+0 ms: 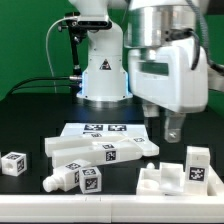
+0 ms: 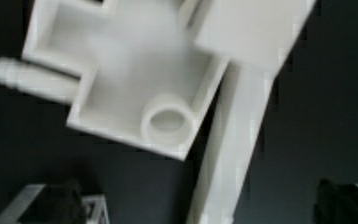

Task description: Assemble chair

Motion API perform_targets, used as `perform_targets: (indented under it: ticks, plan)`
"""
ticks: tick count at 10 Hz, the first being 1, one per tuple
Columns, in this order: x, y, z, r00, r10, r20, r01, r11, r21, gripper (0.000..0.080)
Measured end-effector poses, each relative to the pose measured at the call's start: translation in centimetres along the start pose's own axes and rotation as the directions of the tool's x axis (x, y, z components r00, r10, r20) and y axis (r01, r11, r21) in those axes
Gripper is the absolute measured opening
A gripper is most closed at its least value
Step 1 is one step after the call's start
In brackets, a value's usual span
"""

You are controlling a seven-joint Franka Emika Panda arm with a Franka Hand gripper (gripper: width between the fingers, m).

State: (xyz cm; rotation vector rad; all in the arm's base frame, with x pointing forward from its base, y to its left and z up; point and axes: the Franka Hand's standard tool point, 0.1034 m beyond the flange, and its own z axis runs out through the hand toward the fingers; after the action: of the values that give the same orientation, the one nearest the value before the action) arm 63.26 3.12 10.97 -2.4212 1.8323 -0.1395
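Exterior view: the gripper (image 1: 163,122) hangs in the right half of the frame, its fingers spread apart and holding nothing, above a notched panel (image 1: 160,180) at lower right. Bars (image 1: 100,150) lie at lower centre, just in front of the marker board (image 1: 100,128). A cube (image 1: 14,163) sits at lower left.

Wrist view: a blurred white chair part (image 2: 131,70) lies on the dark table beneath the wide-set fingers (image 2: 60,203), untouched.

Arm (image 1: 165,60) low, jaws wide apart
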Motion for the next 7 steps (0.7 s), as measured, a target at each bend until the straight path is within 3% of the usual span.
perform_targets:
  ticks: [1,2,5,6,7]
  plan:
    - [1.0,0.4,0.3,0.999,-0.038,-0.013,0.038,0.999,0.013,0.0649]
    - [0.8,0.4,0.3,0.994,-0.108,-0.017,0.108,0.994,0.017,0.0649]
    - [1.2,0.5,0.5,0.941,-0.338,-0.023,0.338,0.941,0.012,0.0649]
    - [3.4,1.7,1.1,0.880,-0.473,-0.037,0.474,0.880,0.017,0.0649]
    - [6.4,3.2,1.6,0.831,-0.555,-0.032,0.555,0.832,0.000,0.0649]
